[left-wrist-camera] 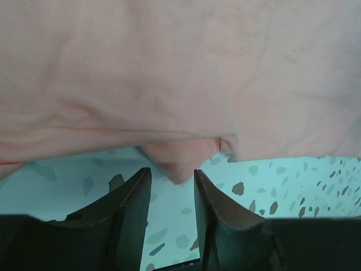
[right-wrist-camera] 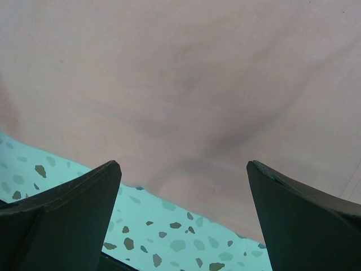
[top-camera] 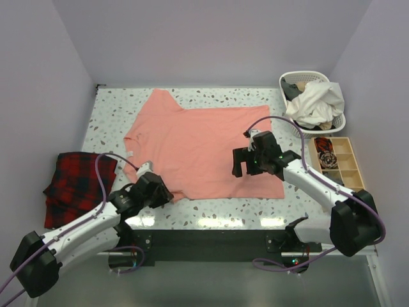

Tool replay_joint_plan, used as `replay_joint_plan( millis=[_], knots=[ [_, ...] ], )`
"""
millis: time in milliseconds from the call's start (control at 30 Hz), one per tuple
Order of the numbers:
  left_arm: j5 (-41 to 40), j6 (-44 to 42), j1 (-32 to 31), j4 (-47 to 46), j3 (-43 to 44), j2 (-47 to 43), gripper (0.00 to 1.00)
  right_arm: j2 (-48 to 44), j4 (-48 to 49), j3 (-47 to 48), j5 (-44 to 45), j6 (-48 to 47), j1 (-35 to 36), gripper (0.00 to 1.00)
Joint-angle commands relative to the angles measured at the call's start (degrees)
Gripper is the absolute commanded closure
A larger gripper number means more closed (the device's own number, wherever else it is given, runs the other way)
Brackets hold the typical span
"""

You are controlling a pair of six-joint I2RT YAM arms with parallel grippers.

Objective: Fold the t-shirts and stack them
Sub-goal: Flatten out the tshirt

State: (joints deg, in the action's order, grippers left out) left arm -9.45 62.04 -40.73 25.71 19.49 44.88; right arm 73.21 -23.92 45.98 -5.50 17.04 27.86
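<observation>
- Salmon-pink t-shirt (top-camera: 204,150): lies spread open and mostly flat on the speckled table (top-camera: 230,206), centre of the surface, one sleeve pointing to the far side.
- Left fingers (left-wrist-camera: 135,209): sit low at the shirt's near-left corner, set narrow with a gap between them. A small folded point of the hem dips between the tips, not pinched, with table showing on both sides of it.
- Right fingers (right-wrist-camera: 73,209): spread wide, nothing between them, hovering over the right part of the shirt close to its edge, with bare table just beyond that edge.
- Red-and-black plaid cloth (top-camera: 77,185): lies folded flat at the table's left edge, apart from the shirt.
- White basket (top-camera: 300,78): stands at the far-right corner, holding crumpled light cloth.
- Compartmented wooden tray (top-camera: 348,160): rests just near of the basket.
</observation>
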Motion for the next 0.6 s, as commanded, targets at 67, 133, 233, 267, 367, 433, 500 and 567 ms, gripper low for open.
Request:
replay_joint_plan(
  millis=[67, 133, 233, 267, 367, 433, 500, 567],
  knots=[
    [-2.5, 1.59, -1.81, -6.72, -2.52, 2.31, 0.6, -1.4, 0.9, -0.71, 0.4, 0.01, 0.27, 0.01],
    [-3.03, 2.03, -2.51, -7.69, -2.96, 3.1, 0.59, -1.49, 0.72, -0.71, 0.4, -0.07, 0.27, 0.01],
    [-4.87, 2.56, -3.04, -8.22, -3.31, 4.07, 0.57, -1.58, 0.72, -0.89, 0.4, -0.25, 0.27, 0.01],
    [-5.74, 2.73, -3.21, -8.49, -3.49, 4.16, 0.56, -1.49, 0.89, -0.98, 0.4, -0.16, 0.27, 0.01],
    [-7.5, 3.43, -3.57, -9.63, -4.02, 4.33, 0.52, -0.88, 1.07, -0.98, 0.05, -0.43, 0.36, 0.01],
    [-8.3, 3.61, -3.74, -10.16, -4.1, 4.69, 0.51, -0.7, 1.07, -1.15, 0.05, -0.34, 0.27, 0.01],
    [-9.0, 3.79, -3.83, -11.12, -4.45, 5.38, 0.58, -0.61, 1.16, -1.15, -0.04, -0.34, 0.36, 0.01],
    [-9.0, 3.53, -3.92, -11.91, -4.72, 6.18, 0.7, -0.79, 1.16, -1.15, -0.04, -0.34, 0.36, 0.01]
  ],
)
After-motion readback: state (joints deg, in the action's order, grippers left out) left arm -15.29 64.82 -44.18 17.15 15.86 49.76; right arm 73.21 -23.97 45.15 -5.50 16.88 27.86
